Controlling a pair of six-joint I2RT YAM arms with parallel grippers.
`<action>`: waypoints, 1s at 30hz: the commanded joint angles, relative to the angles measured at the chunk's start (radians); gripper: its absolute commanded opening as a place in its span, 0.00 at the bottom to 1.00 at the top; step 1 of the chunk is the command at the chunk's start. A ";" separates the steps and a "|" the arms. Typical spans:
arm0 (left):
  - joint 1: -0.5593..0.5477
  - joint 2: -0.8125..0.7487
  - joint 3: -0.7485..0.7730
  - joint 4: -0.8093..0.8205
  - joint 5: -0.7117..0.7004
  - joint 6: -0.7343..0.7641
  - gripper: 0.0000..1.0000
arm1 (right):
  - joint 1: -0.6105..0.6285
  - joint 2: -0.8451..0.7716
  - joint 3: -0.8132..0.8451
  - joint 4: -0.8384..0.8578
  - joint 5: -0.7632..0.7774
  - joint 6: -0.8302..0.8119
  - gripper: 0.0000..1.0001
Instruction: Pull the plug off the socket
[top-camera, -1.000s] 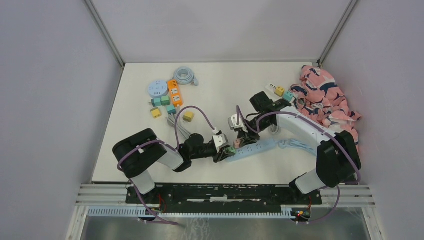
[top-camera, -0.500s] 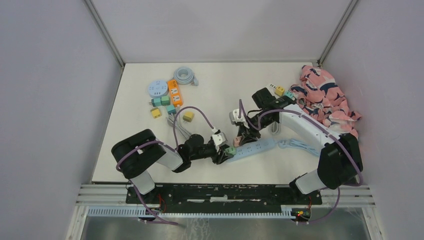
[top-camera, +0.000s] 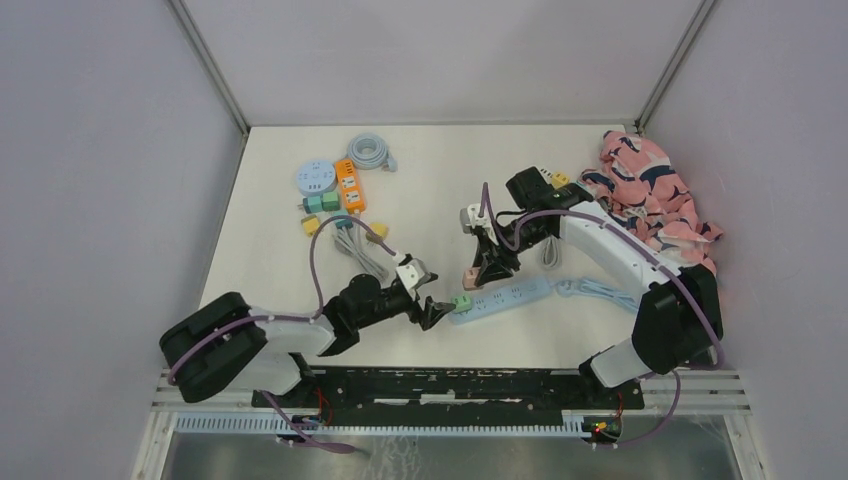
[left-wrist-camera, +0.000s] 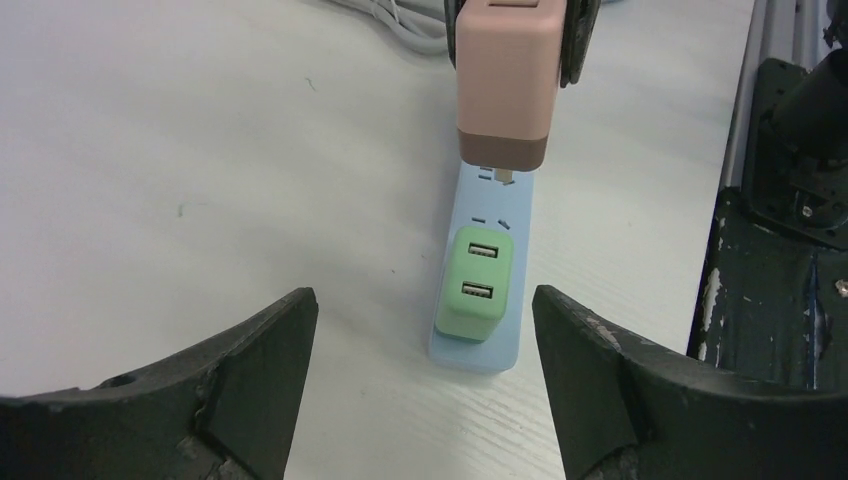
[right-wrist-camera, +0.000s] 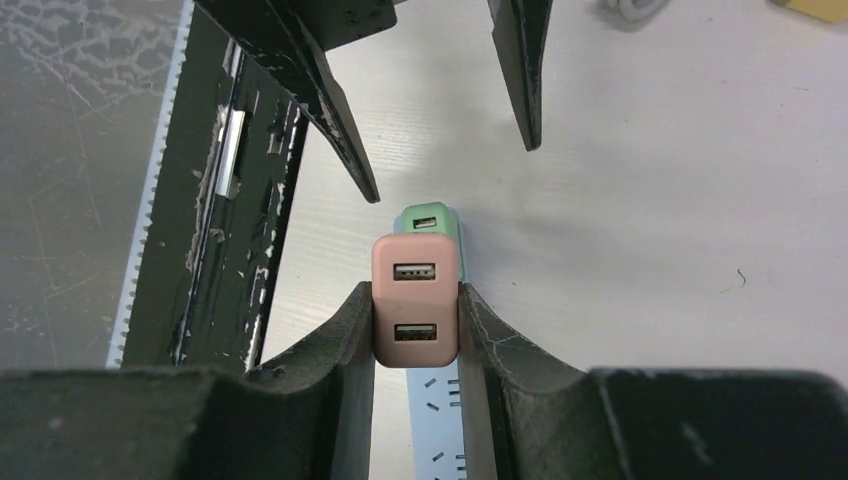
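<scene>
Where the scene is viewed from the top external camera, the left arm (top-camera: 290, 335) is seen stretched low across the table (top-camera: 430, 170), the left gripper (top-camera: 432, 312) spread wide just short of the blue power strip (top-camera: 510, 295). The right arm (top-camera: 610, 250) is bent over it, with the right gripper (top-camera: 485, 268) clamped on the pink plug (top-camera: 470, 276).

In the left wrist view, that plug is held upright over the strip with a prong bared beneath. It is free of the socket. A green plug (left-wrist-camera: 476, 283) is seated at the strip's end.

In the right wrist view, the prongs are hidden by the plug's body.
</scene>
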 joint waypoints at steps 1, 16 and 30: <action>0.003 -0.160 -0.026 -0.085 -0.102 -0.026 0.87 | -0.019 0.026 0.071 -0.032 -0.109 0.064 0.01; 0.009 -0.502 0.055 -0.449 -0.253 -0.292 0.99 | -0.080 0.091 0.049 0.333 -0.206 0.755 0.02; 0.010 -0.294 0.376 -0.778 -0.404 -0.457 0.95 | -0.130 0.242 0.018 0.556 -0.261 1.245 0.03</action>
